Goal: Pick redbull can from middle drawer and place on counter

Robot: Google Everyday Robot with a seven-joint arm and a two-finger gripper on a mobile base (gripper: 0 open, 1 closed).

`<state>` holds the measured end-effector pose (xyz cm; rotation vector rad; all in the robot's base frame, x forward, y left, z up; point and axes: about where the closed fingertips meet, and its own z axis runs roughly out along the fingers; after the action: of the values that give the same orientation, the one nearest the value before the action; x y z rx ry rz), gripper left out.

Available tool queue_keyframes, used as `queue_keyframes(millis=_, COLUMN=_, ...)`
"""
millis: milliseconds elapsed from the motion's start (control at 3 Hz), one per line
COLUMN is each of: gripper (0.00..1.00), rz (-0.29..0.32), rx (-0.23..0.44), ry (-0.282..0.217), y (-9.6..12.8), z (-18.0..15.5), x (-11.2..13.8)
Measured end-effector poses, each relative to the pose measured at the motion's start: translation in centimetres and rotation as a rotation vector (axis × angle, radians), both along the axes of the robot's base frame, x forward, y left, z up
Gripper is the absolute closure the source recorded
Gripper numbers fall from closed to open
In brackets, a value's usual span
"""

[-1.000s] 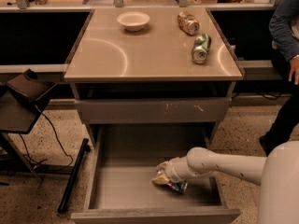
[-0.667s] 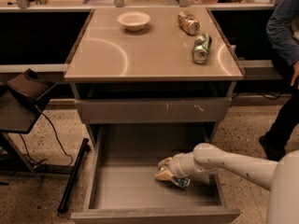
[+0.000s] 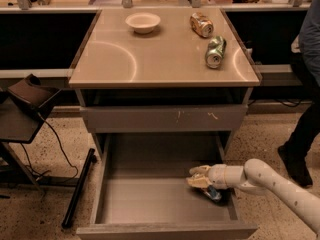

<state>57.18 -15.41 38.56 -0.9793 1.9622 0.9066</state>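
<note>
The redbull can (image 3: 214, 194), blue and silver, lies low in the right front part of the open middle drawer (image 3: 150, 204). My gripper (image 3: 199, 179) reaches in from the right on a white arm and sits right over the can, touching or nearly touching it. The arm's wrist covers part of the can. The beige counter (image 3: 150, 59) tops the cabinet above the drawers.
On the counter stand a white bowl (image 3: 143, 22), an orange-brown can (image 3: 201, 24) and a green can (image 3: 215, 51), both on their sides. A scratched drawer front (image 3: 165, 118) is shut above. A person's legs (image 3: 305, 124) stand right. A black stand (image 3: 30, 99) is left.
My gripper has moved to the right and slightly back inside the drawer. The can has shifted right along with it.
</note>
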Motion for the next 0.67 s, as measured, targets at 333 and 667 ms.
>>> queue_keyframes(millis=333, gripper=1.0, rz=0.0, rx=0.0, ry=0.0, y=0.01, z=0.0, x=0.0)
queue_keyframes(millis=667, gripper=1.0, rz=0.005, rx=0.003, ry=0.002, y=0.2, z=0.17, x=0.16)
